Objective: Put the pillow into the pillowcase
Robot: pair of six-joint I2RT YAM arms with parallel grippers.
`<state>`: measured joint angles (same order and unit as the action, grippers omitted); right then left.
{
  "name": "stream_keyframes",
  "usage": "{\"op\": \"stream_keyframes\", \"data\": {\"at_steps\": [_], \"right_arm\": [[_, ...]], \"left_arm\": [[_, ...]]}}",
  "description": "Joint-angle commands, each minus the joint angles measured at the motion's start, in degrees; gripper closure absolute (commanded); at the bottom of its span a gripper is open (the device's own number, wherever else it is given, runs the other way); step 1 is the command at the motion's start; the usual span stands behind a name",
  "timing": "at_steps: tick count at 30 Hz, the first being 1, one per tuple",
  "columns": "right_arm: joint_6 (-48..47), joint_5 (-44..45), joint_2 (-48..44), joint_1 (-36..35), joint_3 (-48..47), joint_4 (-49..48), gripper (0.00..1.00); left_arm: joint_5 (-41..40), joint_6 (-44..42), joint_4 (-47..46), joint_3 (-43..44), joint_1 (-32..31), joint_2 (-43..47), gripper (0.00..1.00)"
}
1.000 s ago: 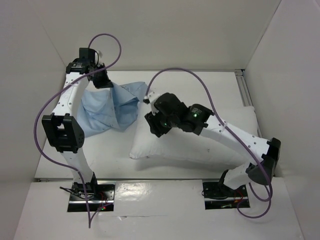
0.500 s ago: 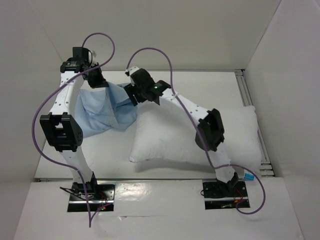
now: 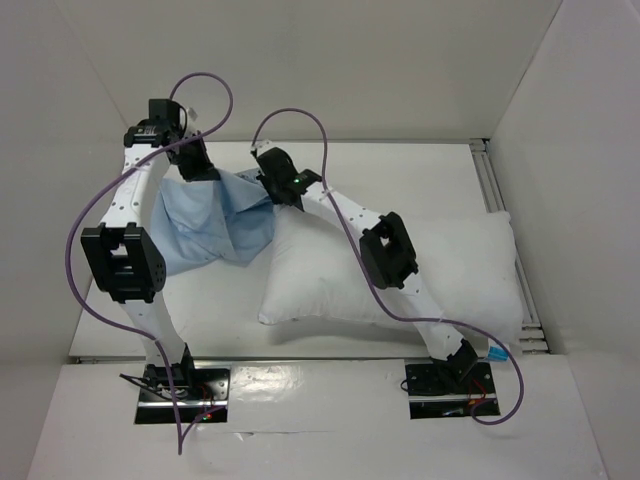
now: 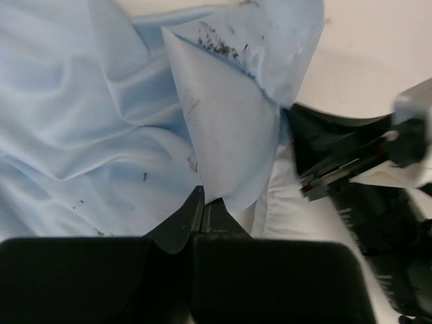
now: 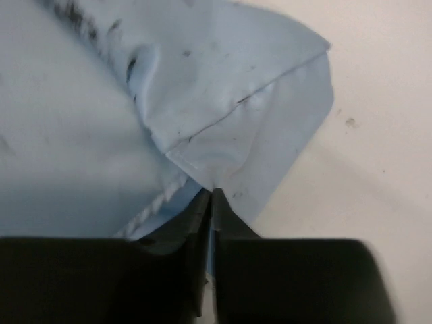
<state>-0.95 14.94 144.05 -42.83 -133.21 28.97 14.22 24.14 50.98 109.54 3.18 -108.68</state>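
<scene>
The left gripper (image 4: 202,201) is closed on the far edge of the pillowcase (image 3: 205,228). The right gripper (image 5: 210,196) pinches the same cloth nearby. The pillow (image 3: 330,280) lies right of it, outside.

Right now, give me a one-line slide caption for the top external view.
Left hand and right hand each pinch the light blue pillowcase edge, beside the white pillow.

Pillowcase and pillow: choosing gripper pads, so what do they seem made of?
The pillowcase looks like thin matte woven cloth, perhaps cotton: limp folds, sharp creases. The pillow looks like matte white fabric over soft filling: plump, rounded corners.
</scene>
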Motion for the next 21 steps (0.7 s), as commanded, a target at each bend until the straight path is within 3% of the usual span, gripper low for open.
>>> {"op": "stream_keyframes", "data": {"at_steps": [1, 5, 10, 13, 18, 21], "right_arm": [[2.1, 6.1, -1.9, 2.0, -3.1, -8.9, 0.96], [5.5, 3.4, -11.6, 5.5, 5.6, -13.8, 1.00], [16.1, -9.0, -19.6, 15.2, 12.6, -15.0, 1.00], [19.9, -8.6, -21.6, 17.3, 19.5, -15.0, 1.00], [29.4, -8.6, -30.3, 22.1, 42.3, -22.6, 1.00], [32.7, -9.3, -32.0, 24.6, 48.5, -25.1, 1.00]], "left_arm": [[0.5, -1.5, 0.3, -2.5, 0.7, 3.1, 1.00], [-0.5, -2.0, 0.3, -4.0, 0.7, 4.6, 1.00], [1.6, -2.0, 0.3, -5.1, 0.7, 5.2, 1.00], [2.1, -2.5, 0.3, -5.9, 0.7, 5.8, 1.00], [1.5, -3.7, 0.3, -10.0, -3.6, 6.4, 1.00], [0.5, -3.7, 0.3, -10.7, -6.1, 5.1, 1.00]]}}
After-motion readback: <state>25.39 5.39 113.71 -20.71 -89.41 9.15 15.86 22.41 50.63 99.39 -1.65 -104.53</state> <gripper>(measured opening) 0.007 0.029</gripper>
